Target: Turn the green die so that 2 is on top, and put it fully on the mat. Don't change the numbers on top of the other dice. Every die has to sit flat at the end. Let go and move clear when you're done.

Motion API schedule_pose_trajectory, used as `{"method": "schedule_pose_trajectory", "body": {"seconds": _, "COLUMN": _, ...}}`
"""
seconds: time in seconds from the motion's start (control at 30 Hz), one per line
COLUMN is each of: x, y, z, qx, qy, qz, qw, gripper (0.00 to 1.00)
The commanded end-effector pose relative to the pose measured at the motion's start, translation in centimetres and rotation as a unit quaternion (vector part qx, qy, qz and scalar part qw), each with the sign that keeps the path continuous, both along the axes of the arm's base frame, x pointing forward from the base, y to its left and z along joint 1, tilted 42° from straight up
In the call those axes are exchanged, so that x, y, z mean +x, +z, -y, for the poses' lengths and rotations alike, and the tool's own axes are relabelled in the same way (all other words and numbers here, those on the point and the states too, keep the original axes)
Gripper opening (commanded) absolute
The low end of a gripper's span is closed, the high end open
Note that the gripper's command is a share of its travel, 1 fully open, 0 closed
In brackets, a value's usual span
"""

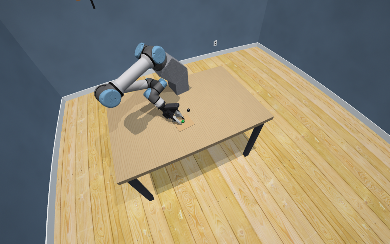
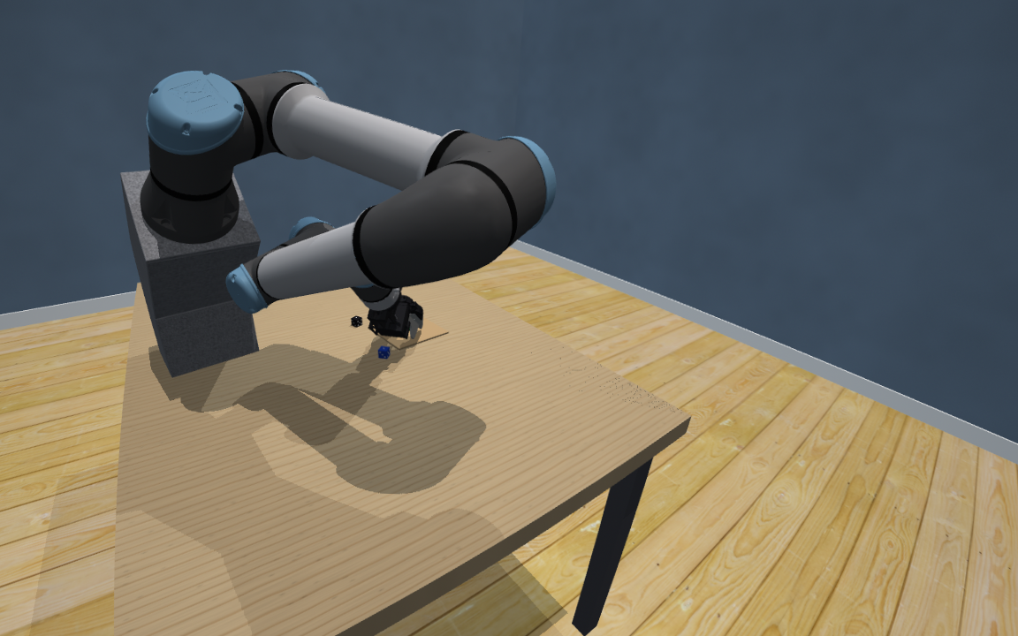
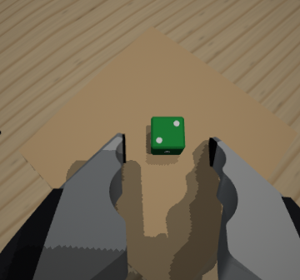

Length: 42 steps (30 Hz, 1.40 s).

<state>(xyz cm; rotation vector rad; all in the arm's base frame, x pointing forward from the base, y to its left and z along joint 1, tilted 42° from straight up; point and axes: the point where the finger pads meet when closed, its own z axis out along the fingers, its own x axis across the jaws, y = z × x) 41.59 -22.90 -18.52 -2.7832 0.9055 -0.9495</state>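
The green die (image 3: pixel 167 135) sits flat on the tan mat (image 3: pixel 158 109), well inside its edges, with two white pips on top. My gripper (image 3: pixel 167 137) is open; its two grey fingers stand apart on either side of the die with a clear gap on each side, touching nothing. In the top view the die (image 1: pixel 182 121) shows as a green dot at the fingertips (image 1: pixel 180 120) on the mat (image 1: pixel 186 122). In the exterior view the gripper (image 2: pixel 396 322) hides the green die.
A black die (image 1: pixel 188 109) lies on the table just beyond the mat; it also shows in the exterior view (image 2: pixel 355 321). A blue die (image 2: pixel 383 352) lies on the table near the gripper. The grey robot pedestal (image 1: pixel 176 75) stands at the table's back.
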Motion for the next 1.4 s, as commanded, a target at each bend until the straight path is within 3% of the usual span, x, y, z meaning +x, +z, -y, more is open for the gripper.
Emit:
{"method": "schedule_pose_trajectory", "body": {"seconds": 0.0, "x": 0.0, "y": -0.1, "z": 0.1, "qx": 0.000, "qy": 0.000, "qz": 0.000, "qw": 1.000, "gripper": 0.33}}
{"method": "schedule_pose_trajectory", "body": {"seconds": 0.4, "x": 0.0, "y": 0.3, "z": -0.2, "qx": 0.000, "qy": 0.000, "qz": 0.000, "qw": 1.000, "gripper": 0.33}}
{"method": "schedule_pose_trajectory", "body": {"seconds": 0.83, "x": -0.2, "y": 3.3, "z": -2.9, "qx": 0.000, "qy": 0.000, "qz": 0.000, "qw": 1.000, "gripper": 0.33}}
{"method": "schedule_pose_trajectory", "body": {"seconds": 1.37, "x": -0.3, "y": 5.2, "z": -4.6, "qx": 0.000, "qy": 0.000, "qz": 0.000, "qw": 1.000, "gripper": 0.33}}
